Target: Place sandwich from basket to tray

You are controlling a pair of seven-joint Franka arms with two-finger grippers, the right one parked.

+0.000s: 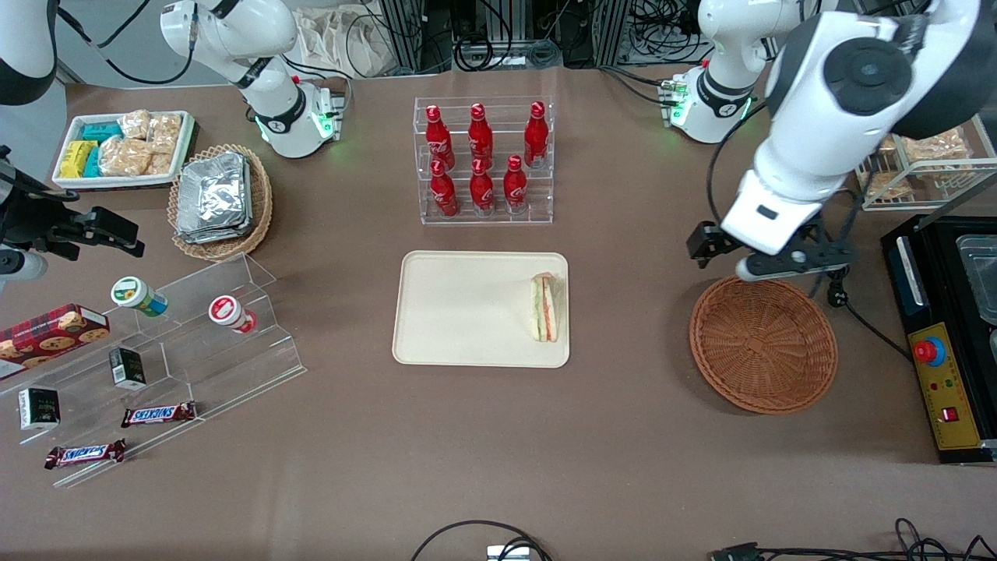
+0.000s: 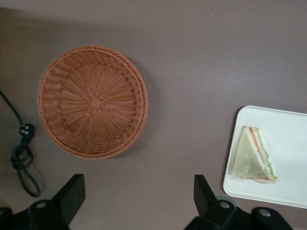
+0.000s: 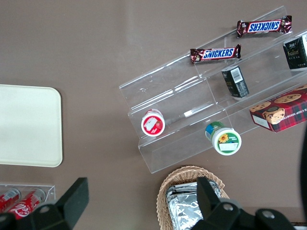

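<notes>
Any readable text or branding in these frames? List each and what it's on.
"SNICKERS": two candy bars on the clear stepped stand.
Coca-Cola script, partly legible: red bottles.
Cookie box, dark cartons: too small to read.
Sandwich, tray, basket, gripper: no text.

Front view: arm is covering the end effector (image 1: pixel 767 261) and the basket (image 1: pixel 763 344) rim farthest from the camera. Wrist view: end effector (image 2: pixel 139 196) fingers are running off the edge, tray (image 2: pixel 288 139) is getting cut by the edge, only its corner with the sandwich (image 2: pixel 253 155) showing. Bottle labels only partly legible.
</notes>
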